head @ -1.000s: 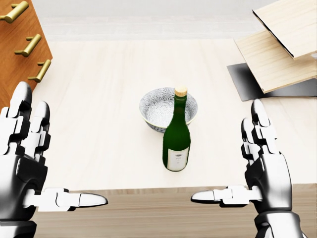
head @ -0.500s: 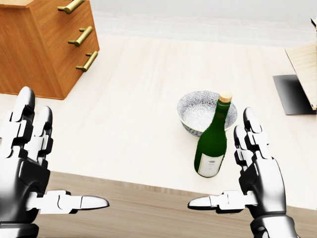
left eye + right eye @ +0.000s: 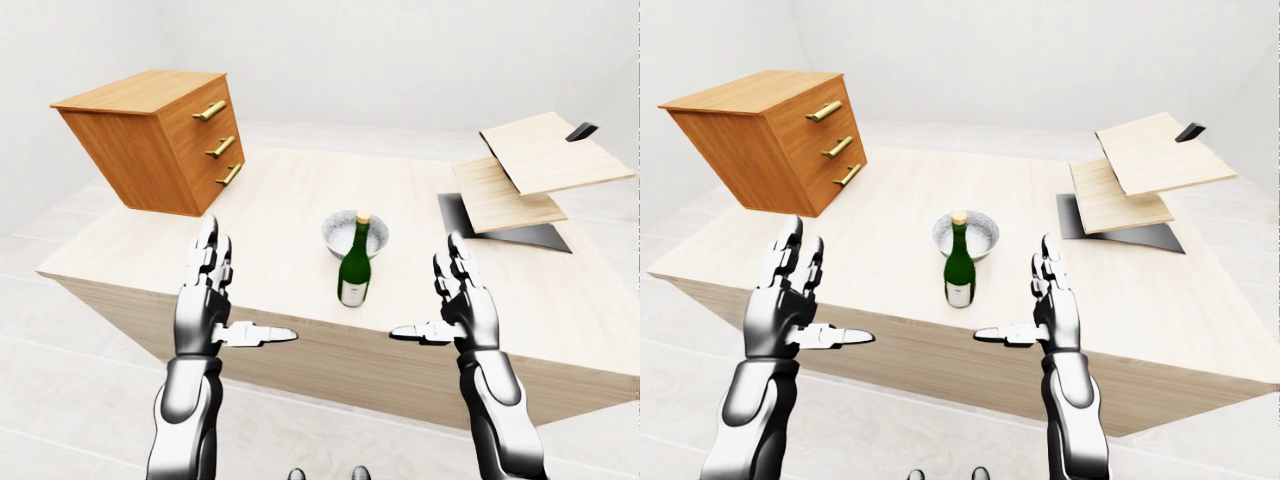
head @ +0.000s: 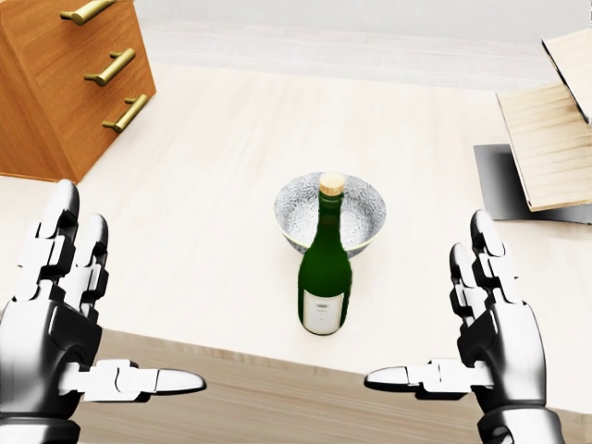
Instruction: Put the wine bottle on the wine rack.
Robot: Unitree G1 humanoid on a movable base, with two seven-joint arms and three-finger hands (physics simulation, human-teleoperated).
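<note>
Green glass marks your target: the wine bottle [image 4: 324,268] stands upright on the pale wooden table [image 4: 213,185], near the table's lower edge in the head view and roughly midway between your two hands. Its cork top overlaps the patterned bowl [image 4: 361,217] just above it in that view; from these angles you cannot tell whether the bottle touches the bowl or only stands close to it.

Your left hand [image 4: 55,324] hangs at the lower left with its fingers spread wide and pointing up, thumb stretched out toward the middle, holding nothing. Your right hand [image 4: 486,338] mirrors it at the lower right, fingers wide, thumb pointing inward, also holding nothing. Both hands sit well apart from the bottle, one on each side.

At the top left of the table you have a wooden chest of drawers [image 3: 160,135] with three brass handles, tilted in the eye views. At the top right sits the wine rack [image 3: 525,175], made of slanted pale wood boards above a dark base plate, well apart from the bottle.
</note>
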